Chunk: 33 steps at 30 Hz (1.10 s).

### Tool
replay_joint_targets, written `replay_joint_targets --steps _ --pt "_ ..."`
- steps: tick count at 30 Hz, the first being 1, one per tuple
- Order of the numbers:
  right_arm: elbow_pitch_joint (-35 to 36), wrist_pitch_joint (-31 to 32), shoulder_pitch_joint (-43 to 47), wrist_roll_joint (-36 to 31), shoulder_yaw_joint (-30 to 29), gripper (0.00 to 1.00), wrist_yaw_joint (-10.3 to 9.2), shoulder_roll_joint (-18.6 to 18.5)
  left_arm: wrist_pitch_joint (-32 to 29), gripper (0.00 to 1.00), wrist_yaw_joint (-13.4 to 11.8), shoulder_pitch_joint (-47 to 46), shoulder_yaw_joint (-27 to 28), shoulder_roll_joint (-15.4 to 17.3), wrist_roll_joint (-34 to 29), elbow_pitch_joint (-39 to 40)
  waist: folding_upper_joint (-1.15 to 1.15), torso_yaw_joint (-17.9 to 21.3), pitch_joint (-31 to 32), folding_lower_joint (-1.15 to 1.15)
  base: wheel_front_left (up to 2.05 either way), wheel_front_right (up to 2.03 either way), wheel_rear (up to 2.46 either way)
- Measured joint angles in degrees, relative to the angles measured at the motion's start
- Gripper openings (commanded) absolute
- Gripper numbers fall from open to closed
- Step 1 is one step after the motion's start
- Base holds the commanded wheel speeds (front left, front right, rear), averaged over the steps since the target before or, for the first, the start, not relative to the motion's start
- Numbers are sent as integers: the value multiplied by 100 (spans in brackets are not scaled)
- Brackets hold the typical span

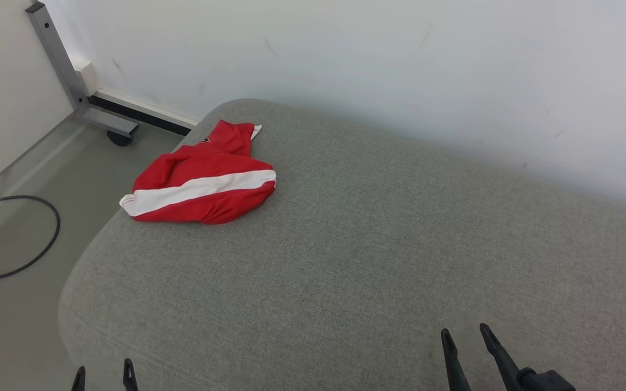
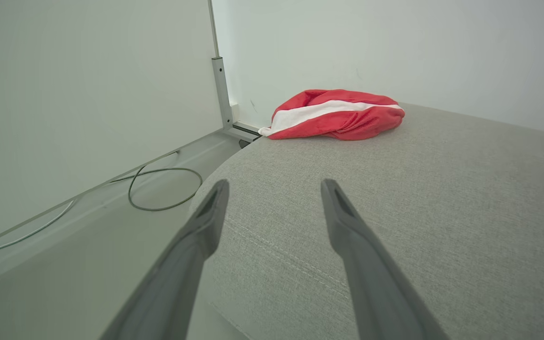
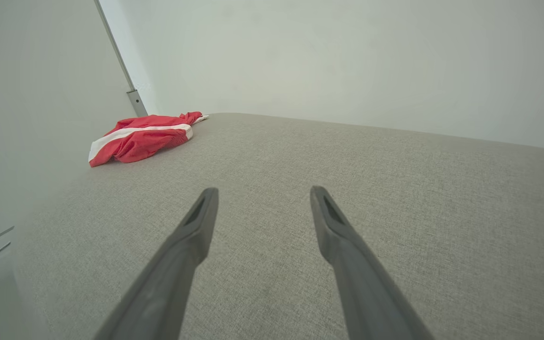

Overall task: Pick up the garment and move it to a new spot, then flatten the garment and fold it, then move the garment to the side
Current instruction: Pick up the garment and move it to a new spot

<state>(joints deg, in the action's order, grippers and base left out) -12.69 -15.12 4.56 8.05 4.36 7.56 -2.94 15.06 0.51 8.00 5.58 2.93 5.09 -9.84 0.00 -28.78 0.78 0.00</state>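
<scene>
While the crumpled red-and-white garment (image 1: 199, 184) lies at the far-left edge of the grey cushion (image 1: 373, 244), my left end effector (image 1: 104, 368) and right end effector (image 1: 465, 330) hang wide open, empty; risk: a glancing reach pushes it off.

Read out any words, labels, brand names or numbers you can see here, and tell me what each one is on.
No text can be read.
The red garment has a small dark patch near its far edge, possibly a label: too small to read.
The grey cushion, the wall and the floor show no writing.
</scene>
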Motion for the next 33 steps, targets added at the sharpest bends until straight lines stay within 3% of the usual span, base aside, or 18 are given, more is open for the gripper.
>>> replay_joint_targets --steps 8,19,27,33 --pt "-75 -1 -94 -14 83 100 -1 0 0 100 -102 21 7 -1 55 56 1 -43 -54 0 0 0 0" --pt "-51 -1 -70 -24 2 100 0 0 0 100 -44 -88 59 -1 53 -58 1 5 -44 0 0 0 0" --pt "92 -1 -159 -186 -49 100 -1 4 0 100 160 -864 374 47 -65 -113 1 214 -99 -1 0 0 0" --pt "210 -1 -481 -311 -118 100 -1 5 1 100 334 -2009 614 398 -113 -359 1 561 -351 0 0 0 0"
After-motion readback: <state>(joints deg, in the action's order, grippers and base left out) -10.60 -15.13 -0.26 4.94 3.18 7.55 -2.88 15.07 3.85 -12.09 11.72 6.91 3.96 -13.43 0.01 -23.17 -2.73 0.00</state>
